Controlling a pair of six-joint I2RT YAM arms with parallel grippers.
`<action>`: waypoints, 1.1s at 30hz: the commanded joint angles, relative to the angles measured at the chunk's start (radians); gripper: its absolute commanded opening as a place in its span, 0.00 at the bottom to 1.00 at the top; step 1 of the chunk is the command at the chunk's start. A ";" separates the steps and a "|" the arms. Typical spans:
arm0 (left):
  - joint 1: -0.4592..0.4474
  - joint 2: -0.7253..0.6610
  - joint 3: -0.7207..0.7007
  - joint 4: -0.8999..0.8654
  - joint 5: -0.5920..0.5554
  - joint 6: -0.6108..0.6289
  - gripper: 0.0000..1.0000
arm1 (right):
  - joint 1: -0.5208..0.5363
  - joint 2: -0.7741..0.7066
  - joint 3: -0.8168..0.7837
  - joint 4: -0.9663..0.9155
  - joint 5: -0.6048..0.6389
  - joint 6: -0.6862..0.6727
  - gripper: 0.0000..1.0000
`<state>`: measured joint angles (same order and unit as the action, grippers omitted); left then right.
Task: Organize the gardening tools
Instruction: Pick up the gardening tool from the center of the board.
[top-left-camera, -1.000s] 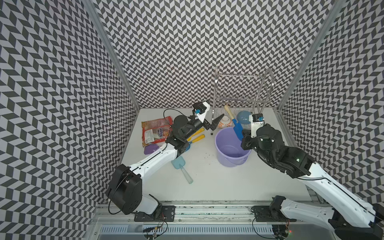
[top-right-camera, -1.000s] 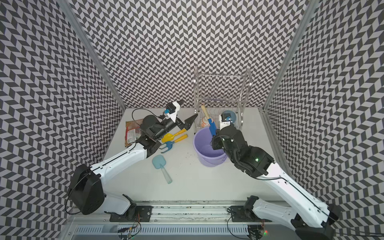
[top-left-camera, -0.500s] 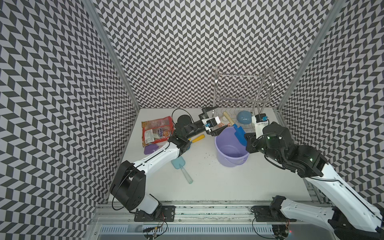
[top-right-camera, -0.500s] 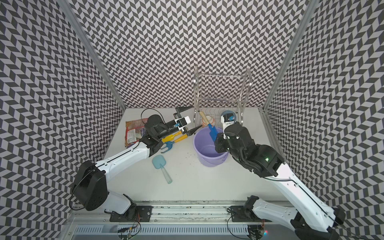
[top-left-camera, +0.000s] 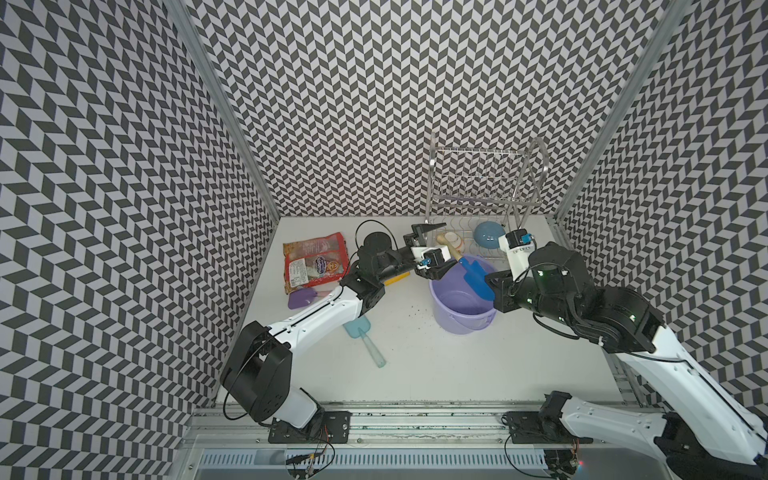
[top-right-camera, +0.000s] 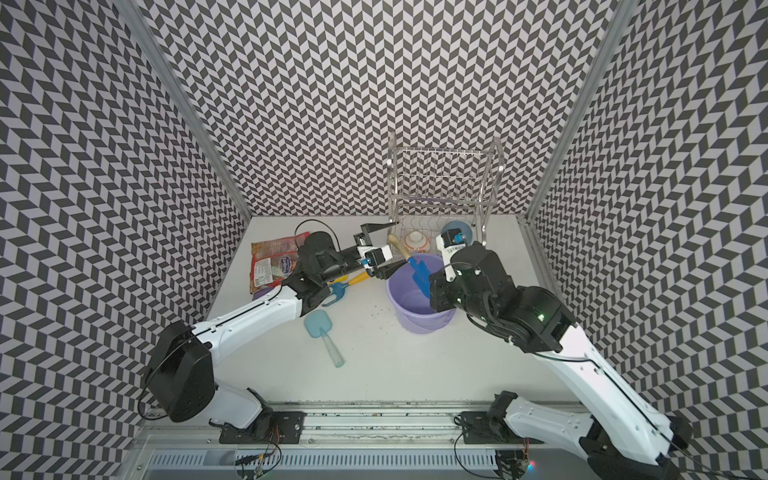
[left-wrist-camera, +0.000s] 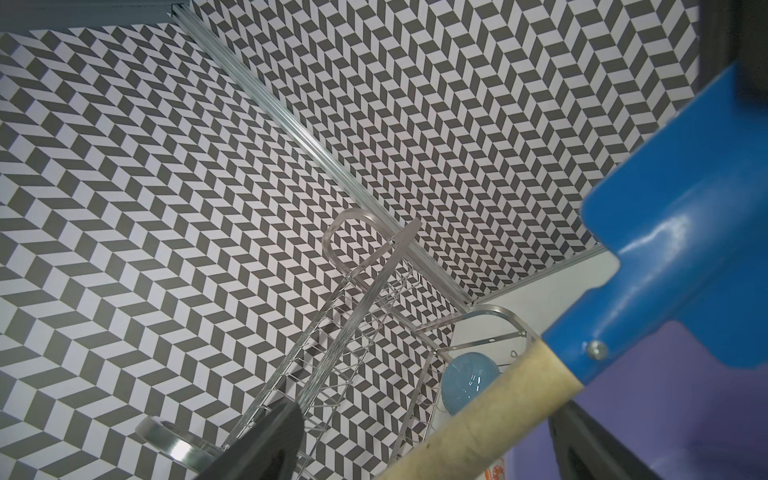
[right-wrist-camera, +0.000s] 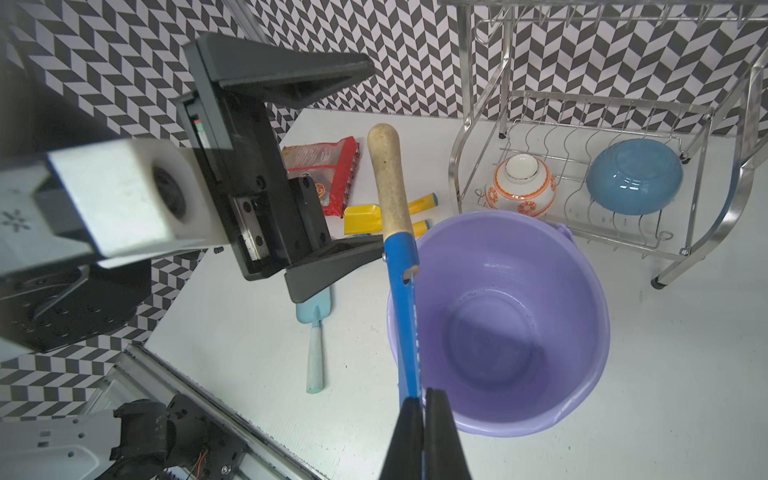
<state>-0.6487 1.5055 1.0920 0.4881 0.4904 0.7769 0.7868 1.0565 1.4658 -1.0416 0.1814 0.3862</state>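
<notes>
The dark blue trowel (right-wrist-camera: 405, 299) hangs tilted over the lavender bucket (right-wrist-camera: 582, 332), blade low, wooden handle up. My right gripper (right-wrist-camera: 419, 401) is shut on the blade's lower end; in both top views it sits at the bucket's right rim (top-left-camera: 493, 289) (top-right-camera: 432, 295). My left gripper (right-wrist-camera: 376, 157) is open, one finger on each side of the handle (left-wrist-camera: 490, 411). On the table lie the light blue spade (top-left-camera: 361, 332), the purple scoop (top-left-camera: 301, 298), the yellow scoop (right-wrist-camera: 363, 218) and the blue fork (top-right-camera: 338, 291), partly under the left arm.
A red snack bag (top-left-camera: 316, 266) lies at the back left. A steel dish rack (top-left-camera: 482, 187) stands at the back right, holding a blue bowl (top-left-camera: 489, 242) and a white and orange bowl (top-left-camera: 451, 240). Dirt specks dot the table left of the bucket.
My right arm has carried the trowel over the bucket's mouth. My left gripper has swung down and right until its open fingers straddle the wooden handle.
</notes>
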 joint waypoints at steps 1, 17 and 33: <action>-0.013 -0.006 0.001 -0.036 -0.021 0.058 0.94 | -0.006 0.006 0.024 -0.009 -0.012 -0.004 0.00; -0.063 0.055 0.049 -0.152 -0.028 0.140 0.58 | -0.009 0.054 0.081 -0.015 -0.105 -0.023 0.00; -0.069 0.051 0.034 -0.023 -0.076 -0.015 0.00 | -0.009 -0.021 -0.042 0.138 -0.027 0.002 0.47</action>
<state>-0.7162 1.5799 1.1091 0.3996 0.4271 0.8257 0.7723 1.0710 1.4384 -0.9867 0.1181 0.3691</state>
